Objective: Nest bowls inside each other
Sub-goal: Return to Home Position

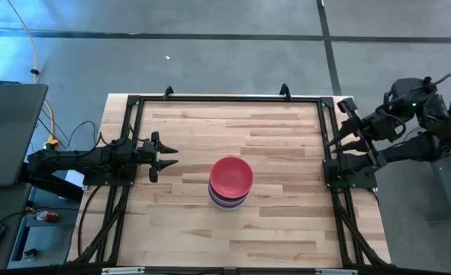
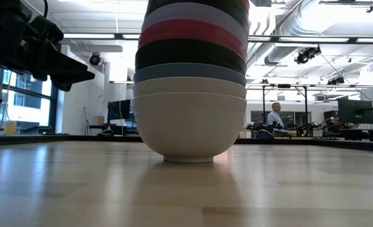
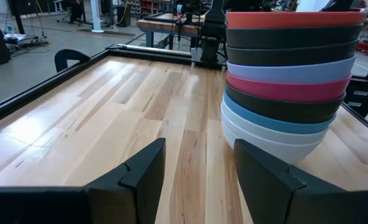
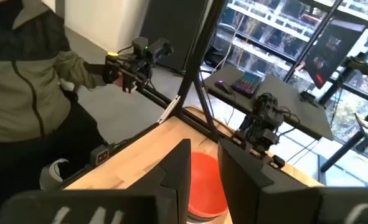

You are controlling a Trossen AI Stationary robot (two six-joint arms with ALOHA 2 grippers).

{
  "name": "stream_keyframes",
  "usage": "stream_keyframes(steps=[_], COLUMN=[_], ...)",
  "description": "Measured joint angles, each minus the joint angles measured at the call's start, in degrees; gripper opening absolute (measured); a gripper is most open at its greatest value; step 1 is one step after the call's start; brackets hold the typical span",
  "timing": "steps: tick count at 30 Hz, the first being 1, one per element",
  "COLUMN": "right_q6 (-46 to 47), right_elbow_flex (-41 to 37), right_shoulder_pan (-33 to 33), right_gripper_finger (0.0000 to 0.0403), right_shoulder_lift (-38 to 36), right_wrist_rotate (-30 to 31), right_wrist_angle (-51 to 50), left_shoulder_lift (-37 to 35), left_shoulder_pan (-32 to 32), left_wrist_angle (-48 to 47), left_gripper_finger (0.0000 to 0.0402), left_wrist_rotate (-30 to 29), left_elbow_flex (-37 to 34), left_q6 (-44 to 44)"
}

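We watch the tall bowl stack [image 1: 230, 182] — left hand [image 1: 168, 156], empty and wide just beside it, could clip and topple it; right hand [image 1: 341, 151], narrowly parted, is moving, well apart.

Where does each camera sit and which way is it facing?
High: overhead, looking down at the table; left arm and right arm show.
Low: table height, facing the bowl stack; an arm shows upper left.
Left wrist: behind the open left gripper, facing the stack.
Right wrist: behind the open right gripper, looking across the table.
All four share the stack.
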Motion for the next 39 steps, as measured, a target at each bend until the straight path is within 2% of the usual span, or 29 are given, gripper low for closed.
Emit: stream_keyframes(steps=[7,16,25,27,33,35,39], right_q6=[7.9,15.5,18.6,18.9,26.9,28.9,29.0], right_elbow_flex=[0.0,0.0,0.0,0.0,-1.1,-2.7,-7.8], right_shoulder_pan=[0.0,0.0,0.0,0.0,0.0,0.0,0.0], right_gripper_finger=[0.0074,0.0074,0.0074,0.0074,0.0074,0.0074,0.0074], right_shoulder_lift=[-5.1,-15.8,-23.1,-23.9,-25.5,-25.9,-28.4], right_wrist_rotate=[2.0,2.2,2.9,6.8,25.5,28.1,28.8], right_wrist_angle=[-5.8,-0.7,-2.1,-3.5,-5.5,-4.7,-4.8], left_shoulder_lift=[0.0,0.0,0.0,0.0,0.0,0.0,0.0], left_shoulder_pan=[0.0,0.0,0.0,0.0,0.0,0.0,0.0], left_wrist_angle=[0.0,0.0,0.0,0.0,0.0,0.0,0.0], left_gripper_finger=[0.0179,0.0179,0.0179,0.0179,0.0179,0.0179,0.0179], left_wrist_rotate=[0.0,0.0,0.0,0.0,0.0,0.0,0.0], left_elbow_flex=[0.0,0.0,0.0,0.0,0.0,0.0,0.0], left_q6=[-0.1,-0.1,-0.1,-0.1,-1.0,-1.0,-1.0])
